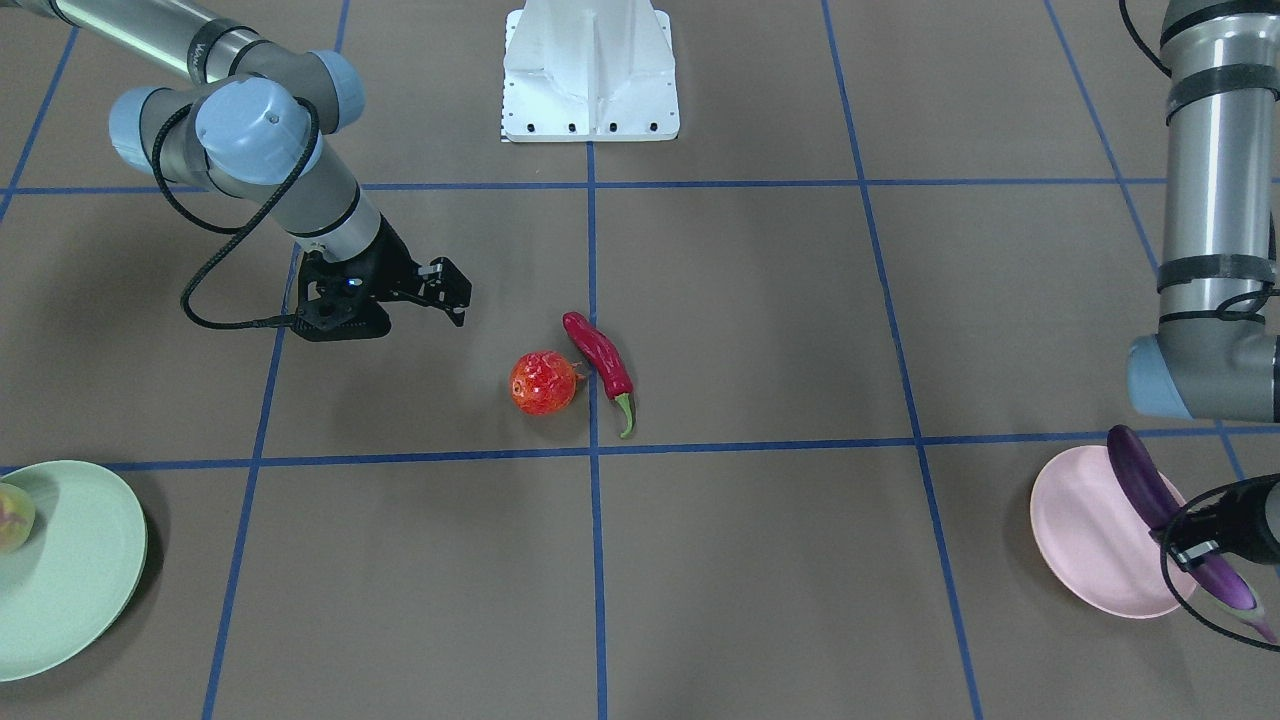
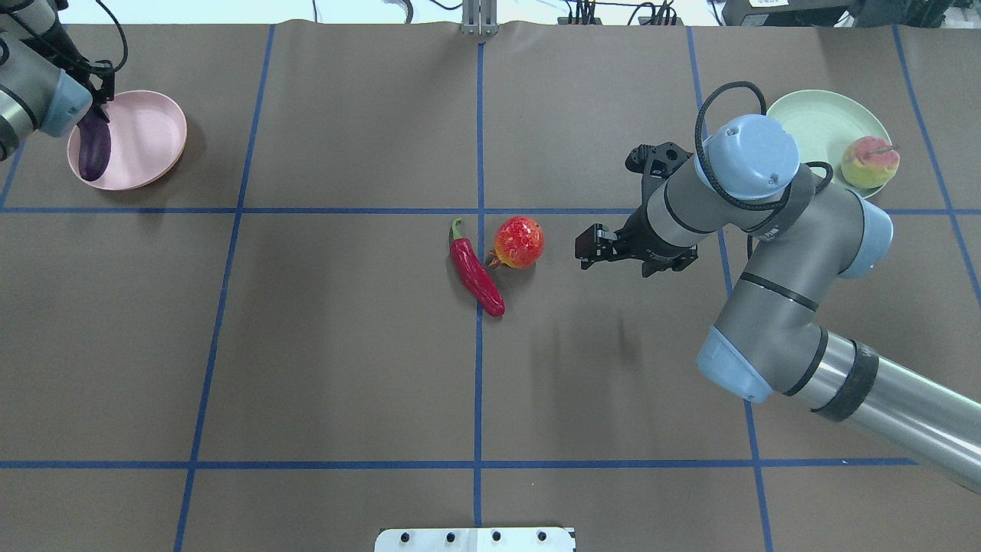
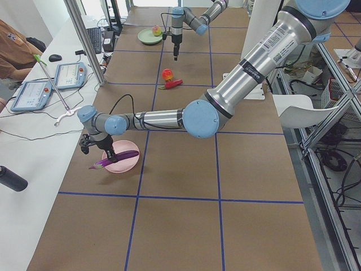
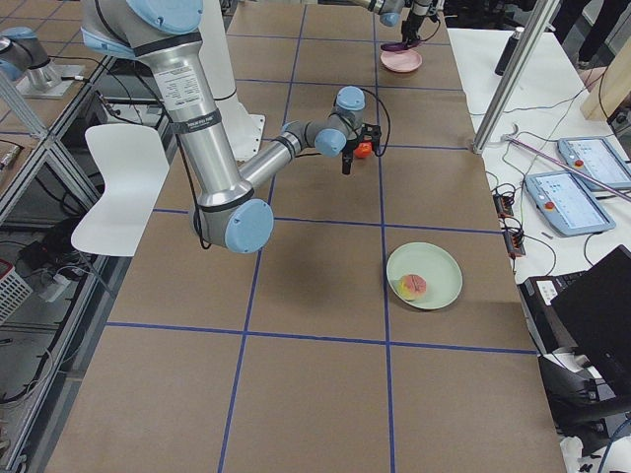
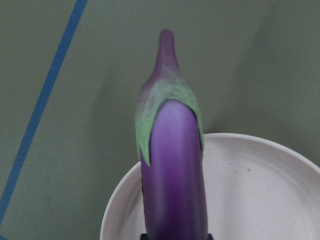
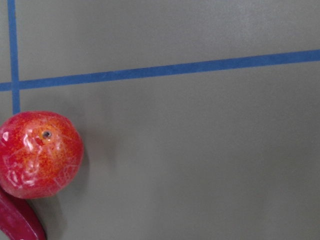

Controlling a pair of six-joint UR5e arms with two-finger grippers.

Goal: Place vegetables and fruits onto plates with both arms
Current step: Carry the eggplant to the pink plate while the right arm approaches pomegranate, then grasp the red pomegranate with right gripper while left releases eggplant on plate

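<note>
My left gripper (image 1: 1195,545) is shut on the purple eggplant (image 1: 1145,480) and holds it over the edge of the pink plate (image 1: 1085,530). The left wrist view shows the eggplant (image 5: 174,165) with its green cap jutting past the plate's rim (image 5: 260,190). My right gripper (image 2: 592,247) is open and empty, hovering just right of the red-orange fruit (image 2: 519,241). The red chili (image 2: 477,274) lies against that fruit. The fruit (image 6: 40,154) shows at the lower left of the right wrist view. The peach (image 2: 870,161) lies on the mint green plate (image 2: 812,126).
The white robot base (image 1: 590,70) stands at the table's robot side. Blue tape lines (image 2: 480,383) divide the brown table into squares. Operators' tablets (image 3: 67,76) lie on a white side table beyond the far edge.
</note>
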